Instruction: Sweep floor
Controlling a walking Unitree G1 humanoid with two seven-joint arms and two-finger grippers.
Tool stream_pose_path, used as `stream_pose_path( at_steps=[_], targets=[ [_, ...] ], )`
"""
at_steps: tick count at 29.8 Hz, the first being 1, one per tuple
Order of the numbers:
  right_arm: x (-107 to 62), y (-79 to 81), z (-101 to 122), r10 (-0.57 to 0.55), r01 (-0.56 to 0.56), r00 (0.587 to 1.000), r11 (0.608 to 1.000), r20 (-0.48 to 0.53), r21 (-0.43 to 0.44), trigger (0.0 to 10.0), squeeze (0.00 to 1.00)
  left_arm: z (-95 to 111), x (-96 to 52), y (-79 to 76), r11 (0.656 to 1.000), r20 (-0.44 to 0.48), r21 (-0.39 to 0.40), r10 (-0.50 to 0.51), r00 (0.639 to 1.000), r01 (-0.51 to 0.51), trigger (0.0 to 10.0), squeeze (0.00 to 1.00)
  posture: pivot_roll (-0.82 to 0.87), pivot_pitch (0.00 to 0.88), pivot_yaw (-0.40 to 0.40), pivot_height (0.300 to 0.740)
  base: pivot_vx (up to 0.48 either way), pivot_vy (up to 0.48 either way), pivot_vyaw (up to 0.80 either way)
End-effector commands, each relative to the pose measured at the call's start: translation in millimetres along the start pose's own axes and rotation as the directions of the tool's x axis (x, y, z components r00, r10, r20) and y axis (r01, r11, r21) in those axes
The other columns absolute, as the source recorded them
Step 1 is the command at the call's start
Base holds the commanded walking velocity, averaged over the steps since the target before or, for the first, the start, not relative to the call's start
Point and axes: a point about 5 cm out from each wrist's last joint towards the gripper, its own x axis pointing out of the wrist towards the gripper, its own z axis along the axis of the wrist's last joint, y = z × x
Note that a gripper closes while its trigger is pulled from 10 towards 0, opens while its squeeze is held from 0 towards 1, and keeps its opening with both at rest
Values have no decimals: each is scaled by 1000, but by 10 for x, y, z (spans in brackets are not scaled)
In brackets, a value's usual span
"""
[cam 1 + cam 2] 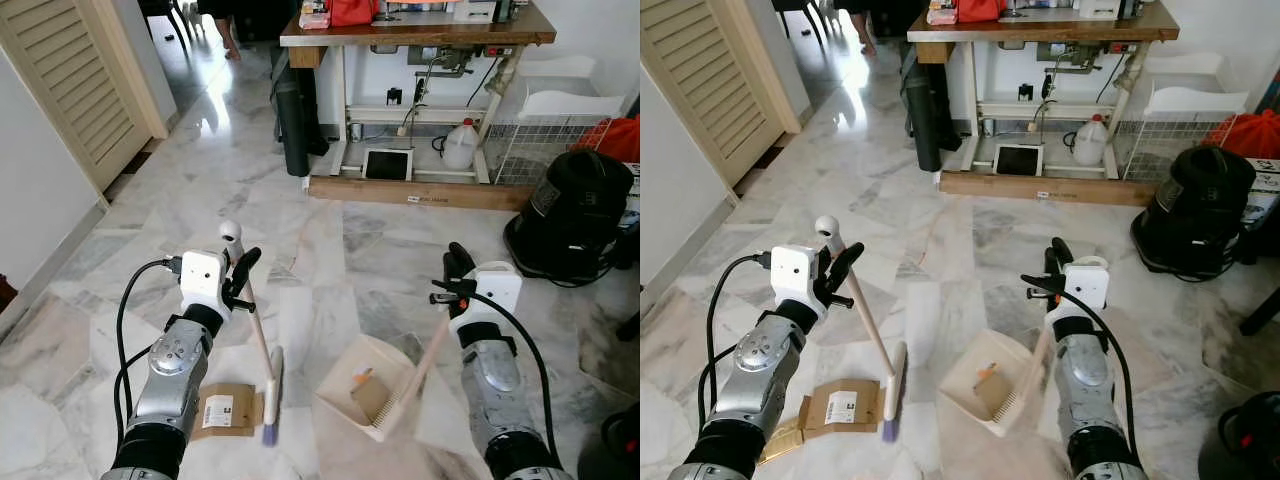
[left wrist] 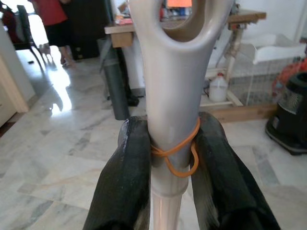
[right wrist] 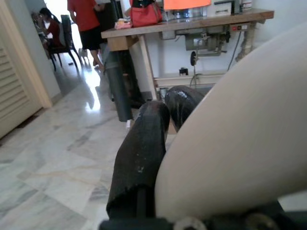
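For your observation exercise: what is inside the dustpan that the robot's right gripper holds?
Inside the dustpan lie a brown cardboard scrap and a small orange bit. The pan's comb edge and handle, held by the right gripper, hide part of its floor, so anything beneath them cannot be seen.

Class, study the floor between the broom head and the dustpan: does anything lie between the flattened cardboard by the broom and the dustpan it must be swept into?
Nothing visible. The cardboard lies left of the broom; past the broom, bare marble floor leads to the dustpan, which already holds a scrap.
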Motion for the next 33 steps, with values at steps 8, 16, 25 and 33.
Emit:
stream_pose_path(
  at_steps=[8, 16, 25, 33],
  targets=[
    [34, 101, 119, 15, -16, 998, 1000, 61, 17, 10000, 0, 56, 5, -32, 999, 38, 36, -6, 999, 5, 10000, 0, 41, 0, 81, 740, 0, 0, 741],
    [23, 93, 117, 12, -13, 999, 1000, 53, 19, 10000, 0, 52, 10, -47, 999, 37, 40, -11, 999, 10, 10000, 0, 41, 0, 80, 740, 0, 0, 770],
    [34, 129, 127, 24, -25, 998, 999, 50, 23, 10000, 0, 41, 4, -61, 998, 32, 54, -14, 999, 12, 10000, 0, 49, 0, 74, 740, 0, 0, 770],
    [13, 99, 121, 19, -19, 999, 1000, 44, 17, 10000, 0, 37, 12, -79, 998, 29, 60, -19, 999, 18, 10000, 0, 45, 0, 75, 740, 0, 0, 773]
  ],
)
